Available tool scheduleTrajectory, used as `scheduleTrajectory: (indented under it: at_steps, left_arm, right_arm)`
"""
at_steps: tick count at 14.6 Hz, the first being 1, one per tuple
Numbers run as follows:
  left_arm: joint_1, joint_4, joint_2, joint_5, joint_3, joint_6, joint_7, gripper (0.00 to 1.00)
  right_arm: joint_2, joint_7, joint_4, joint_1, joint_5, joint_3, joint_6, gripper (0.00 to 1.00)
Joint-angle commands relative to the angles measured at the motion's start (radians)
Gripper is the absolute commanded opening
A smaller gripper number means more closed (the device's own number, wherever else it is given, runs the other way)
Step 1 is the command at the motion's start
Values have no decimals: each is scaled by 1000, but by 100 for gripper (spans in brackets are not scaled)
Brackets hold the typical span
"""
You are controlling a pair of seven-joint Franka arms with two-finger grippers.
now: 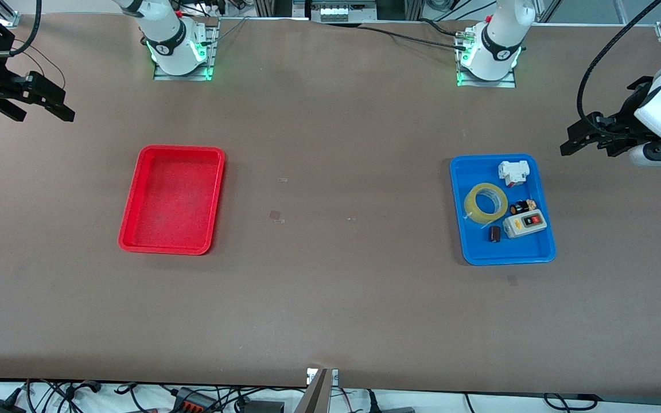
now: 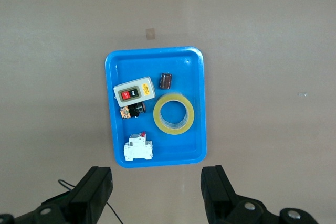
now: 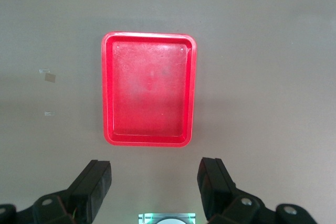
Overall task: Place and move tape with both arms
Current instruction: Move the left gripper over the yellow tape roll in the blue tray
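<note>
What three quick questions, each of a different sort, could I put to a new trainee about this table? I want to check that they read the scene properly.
1. True or false: the tape lies in the red tray.
2. Multiple choice: the left pincer is (A) shut on the tape, (B) open and up in the air at the left arm's end of the table, (C) resting in the blue tray.
3. Fill in: the right pincer is ____ and holds nothing.

Key: 1 false, the tape is in the blue tray, beside the grey switch box; 2 B; 3 open.
</note>
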Motion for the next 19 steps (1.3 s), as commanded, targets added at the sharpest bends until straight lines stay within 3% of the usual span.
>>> scheduleTrajectory:
  at_steps: [1, 7, 13, 19]
  left_arm:
    - [-1, -5, -14, -3, 3, -7, 29, 100]
    - [-1, -1, -10, -14, 3, -4, 33, 100]
    - [21, -20, 71, -20, 12, -28, -1, 100]
    - [35, -288, 60, -19, 3, 241, -1, 100]
  right_arm:
    - [-4, -5, 1, -5, 7, 0, 8, 99]
    - [-2, -8, 3, -5, 5, 0, 6, 99]
    - [6, -7, 9, -2, -2, -1, 5, 99]
    - [7, -4, 11, -2, -2, 0, 12, 99]
